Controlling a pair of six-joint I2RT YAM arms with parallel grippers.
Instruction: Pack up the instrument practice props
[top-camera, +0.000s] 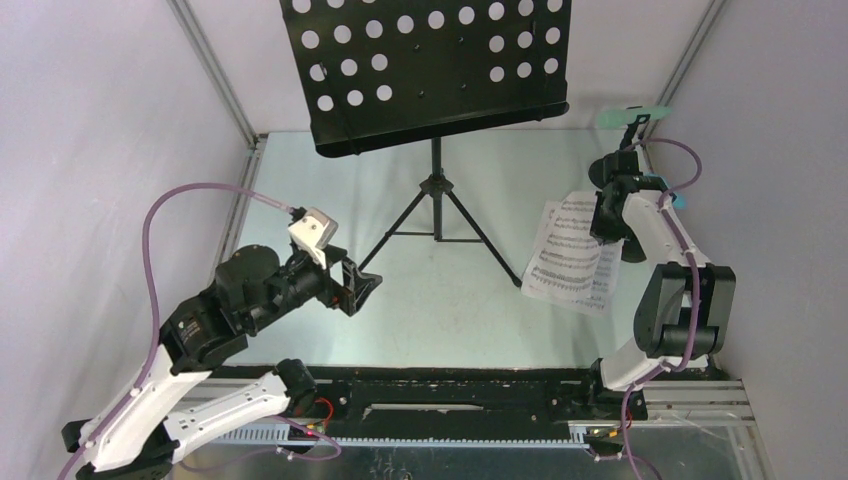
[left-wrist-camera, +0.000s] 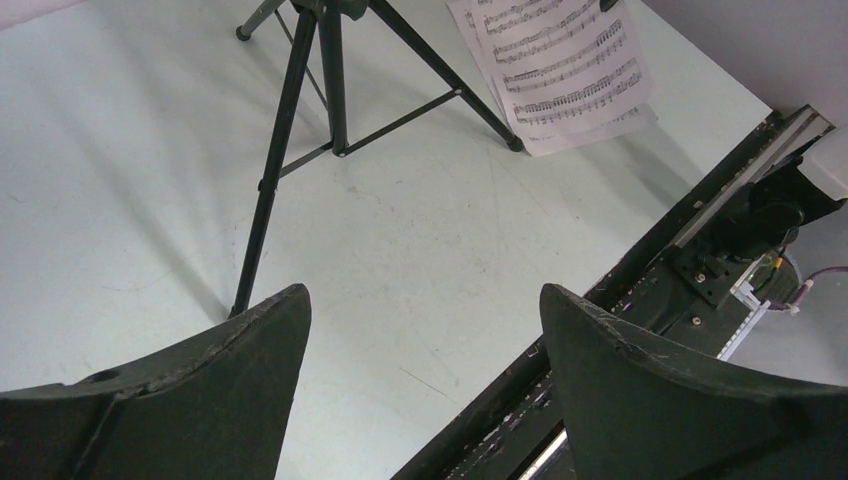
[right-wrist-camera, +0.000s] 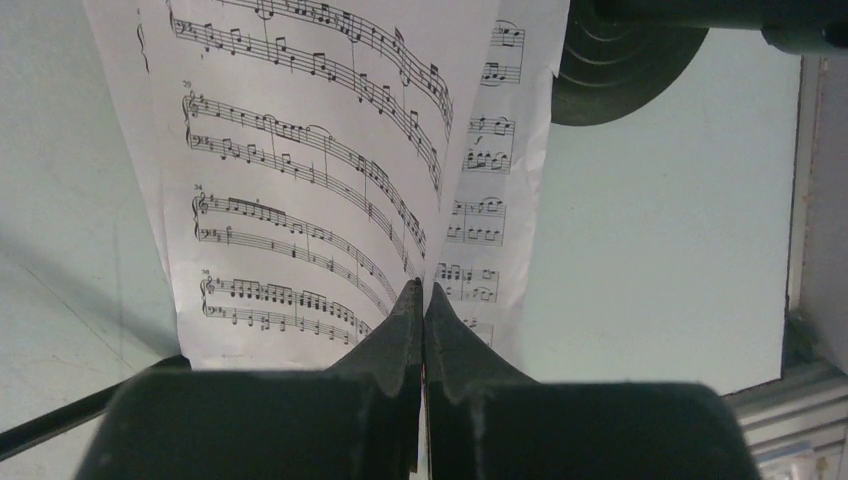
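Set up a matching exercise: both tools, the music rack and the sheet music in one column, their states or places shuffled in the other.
1. left tool
2. right tool
3. music rack
4. sheet-music pages

A. white, held up to the right of the rack
B. shut on the pages
C. black, standing upright at the back
D. open above bare table

Pairs: 1-D, 2-B, 3-C, 4-A

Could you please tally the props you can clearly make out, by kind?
Music stand: 1
Sheet-music stack: 1
Toy microphones: 2 (mint-green microphone; blue microphone, mostly hidden)
Round mic-holder bases: 2
Total: 6
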